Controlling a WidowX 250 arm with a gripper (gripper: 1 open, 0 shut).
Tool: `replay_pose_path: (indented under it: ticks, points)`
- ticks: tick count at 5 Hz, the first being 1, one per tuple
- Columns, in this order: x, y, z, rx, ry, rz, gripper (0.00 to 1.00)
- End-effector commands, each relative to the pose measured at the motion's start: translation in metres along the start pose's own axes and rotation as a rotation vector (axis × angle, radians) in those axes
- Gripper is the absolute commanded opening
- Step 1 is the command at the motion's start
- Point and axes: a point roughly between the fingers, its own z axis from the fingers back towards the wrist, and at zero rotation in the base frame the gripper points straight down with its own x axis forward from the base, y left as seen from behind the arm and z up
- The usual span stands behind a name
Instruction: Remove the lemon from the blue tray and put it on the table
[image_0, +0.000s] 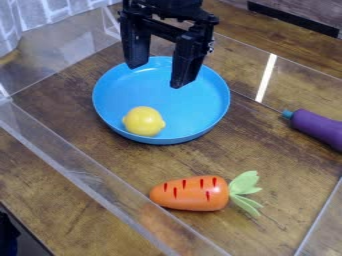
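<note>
Quickly noted: no brand, label or readable writing is seen on any item. The black gripper (166, 64) is pointed down over the far part of the blue tray (203, 116), with its two fingers (134, 48) spread wide apart. Nothing is held between them. The lower finger ends are seen in front of the tray's far rim and inner floor; whether the tray is actually touched cannot be told from this view. The lemon (143, 121) is not touched by the claw.

The lemon is found inside the blue tray, on the near-left part of its floor, close to the rim. It is round, smooth and yellow. The tray is set on the table (80, 160), toward the far middle of the wood-plank surface, nearer the left acrylic wall than the right edge.

A toy carrot (195, 193), orange with green leaves, is laid on its side near the table's near edge, in front of the tray and apart from it, leaves pointed right. A purple toy eggplant (321, 127) is seen at the right edge, partly cut off, well apart from the tray. Clear acrylic walls (54, 45) are seen along the table's left and near sides.
</note>
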Motion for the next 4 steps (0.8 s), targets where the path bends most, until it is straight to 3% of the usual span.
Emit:
replay_pose_path:
  ticks: [1, 2, 4]
  points:
    - [0.005, 0.000, -0.018, -0.004, 0.016, 0.026, 1.00]
    - [0.005, -0.007, -0.035, -0.012, 0.021, 0.072, 1.00]
    - [0.000, -0.009, -0.016, -0.034, 0.006, 0.138, 1.00]
